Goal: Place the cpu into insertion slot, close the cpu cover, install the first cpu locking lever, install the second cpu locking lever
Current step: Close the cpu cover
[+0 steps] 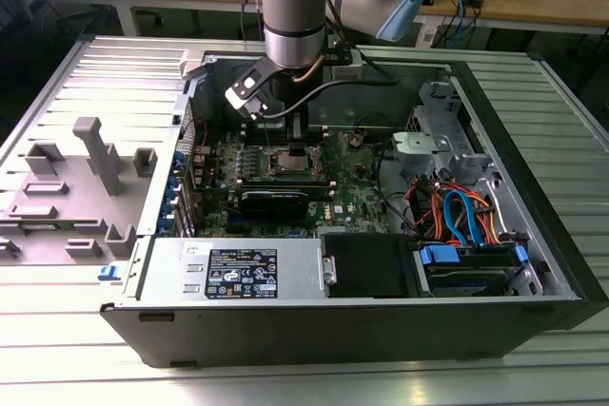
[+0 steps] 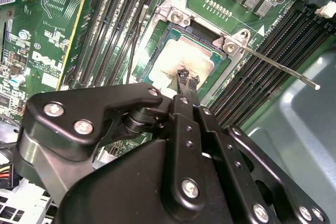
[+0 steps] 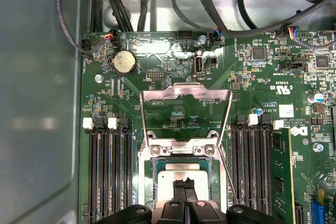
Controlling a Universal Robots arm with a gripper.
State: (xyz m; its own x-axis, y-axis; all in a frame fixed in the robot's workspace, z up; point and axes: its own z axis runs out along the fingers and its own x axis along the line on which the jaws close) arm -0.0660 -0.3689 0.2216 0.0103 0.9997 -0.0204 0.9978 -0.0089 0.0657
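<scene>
The cpu (image 2: 184, 56), a dull silver square with a brownish smudge at its middle, lies in the dark-rimmed insertion slot (image 2: 181, 31). The gripper (image 3: 184, 184) stands over it, fingertips drawn together at the chip's top. In the first wrist view the cpu cover (image 3: 184, 92) is tipped up open. A thin locking lever (image 2: 278, 66) juts free. The green motherboard (image 3: 262, 77) carries white lettering. The computer case (image 1: 533, 235), with a black sticker (image 1: 243, 273), sits on a ribbed metal table (image 1: 114, 73). A wooden bench (image 1: 533, 2) strewn with cables runs behind.

One cpu (image 3: 184, 173), one cpu cover (image 3: 186, 94).
</scene>
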